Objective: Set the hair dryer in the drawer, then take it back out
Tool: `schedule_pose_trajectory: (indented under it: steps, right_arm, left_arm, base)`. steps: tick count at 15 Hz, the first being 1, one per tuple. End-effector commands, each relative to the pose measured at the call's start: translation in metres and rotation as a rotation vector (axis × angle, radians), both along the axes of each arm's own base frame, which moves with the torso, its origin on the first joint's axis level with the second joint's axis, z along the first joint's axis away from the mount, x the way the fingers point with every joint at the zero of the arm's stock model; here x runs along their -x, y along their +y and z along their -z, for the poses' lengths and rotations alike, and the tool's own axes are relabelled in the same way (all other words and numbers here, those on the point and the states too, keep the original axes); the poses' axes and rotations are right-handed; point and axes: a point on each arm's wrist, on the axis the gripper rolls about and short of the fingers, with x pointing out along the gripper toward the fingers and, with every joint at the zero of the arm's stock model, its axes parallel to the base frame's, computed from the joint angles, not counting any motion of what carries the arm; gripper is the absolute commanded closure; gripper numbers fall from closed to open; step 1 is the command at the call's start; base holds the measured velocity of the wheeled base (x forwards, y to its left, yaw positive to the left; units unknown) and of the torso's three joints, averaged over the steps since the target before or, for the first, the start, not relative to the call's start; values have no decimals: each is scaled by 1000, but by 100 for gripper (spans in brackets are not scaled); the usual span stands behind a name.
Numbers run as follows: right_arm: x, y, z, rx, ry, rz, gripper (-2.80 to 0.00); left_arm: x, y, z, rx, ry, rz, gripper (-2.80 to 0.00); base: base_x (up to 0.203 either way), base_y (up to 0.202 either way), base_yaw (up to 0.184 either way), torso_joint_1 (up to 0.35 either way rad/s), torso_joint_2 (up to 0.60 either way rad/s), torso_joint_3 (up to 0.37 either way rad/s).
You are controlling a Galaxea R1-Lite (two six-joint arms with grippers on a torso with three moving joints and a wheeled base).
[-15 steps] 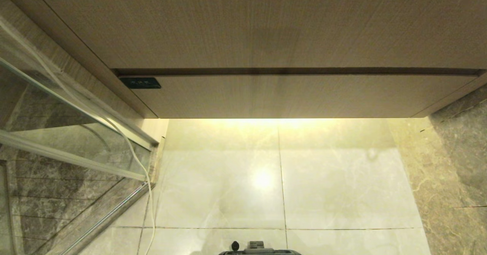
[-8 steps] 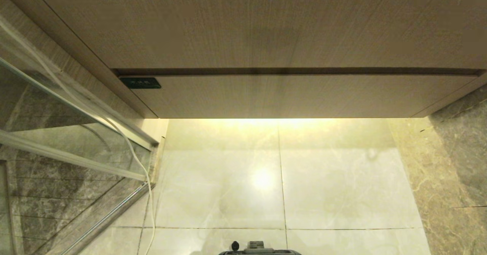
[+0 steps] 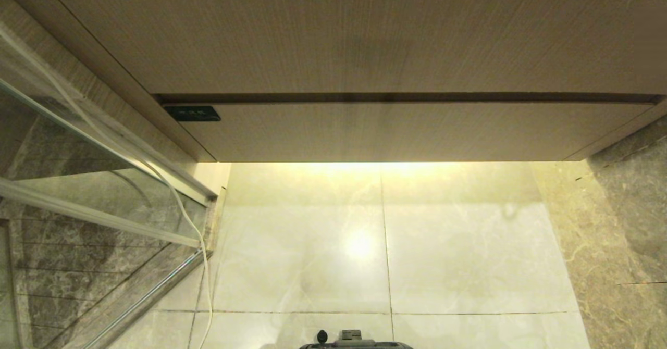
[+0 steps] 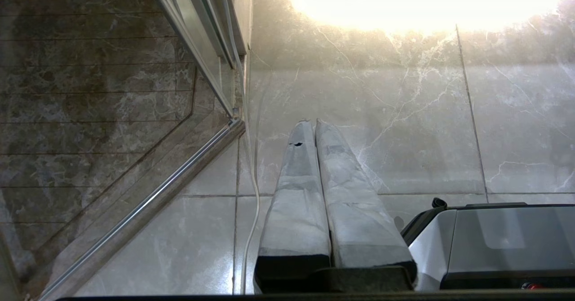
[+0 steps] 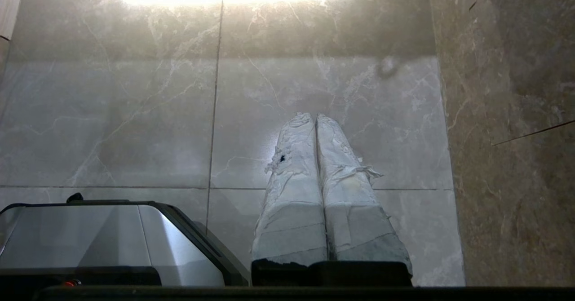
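My left gripper (image 4: 313, 122) and right gripper (image 5: 313, 116) hung pinched together, empty, over floor tiles (image 3: 469, 255); the drawer (image 3: 385, 130) sat closed at mid frame.

Drawer (image 3: 385, 130) under taller panel (image 3: 354, 31), floor (image 3: 469, 255) below (glass partition (image 3: 78, 182) left)

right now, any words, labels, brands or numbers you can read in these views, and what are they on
Small dark label at the left end of the closed drawer front: pale marks on it, too small and blurred to read.
Wood-grain panel above the drawer: no text.
Marble floor tiles, glass partition, white cable and robot base: no text visible.
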Motion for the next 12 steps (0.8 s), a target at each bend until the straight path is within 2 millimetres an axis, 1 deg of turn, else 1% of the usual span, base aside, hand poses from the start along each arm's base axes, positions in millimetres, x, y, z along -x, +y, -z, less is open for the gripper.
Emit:
schedule_pose_trajectory:
  steps: [1,12]
  right_arm:
    - [0,0,0,0,0,-1,0]
    - [0,0,0,0,2,0,0]
  left_arm:
    - [0,0,0,0,0,1,0]
    - [0,0,0,0,-1,1,0]
  base:
    - [0,0,0,0,0,0]
    - [0,0,0,0,0,0]
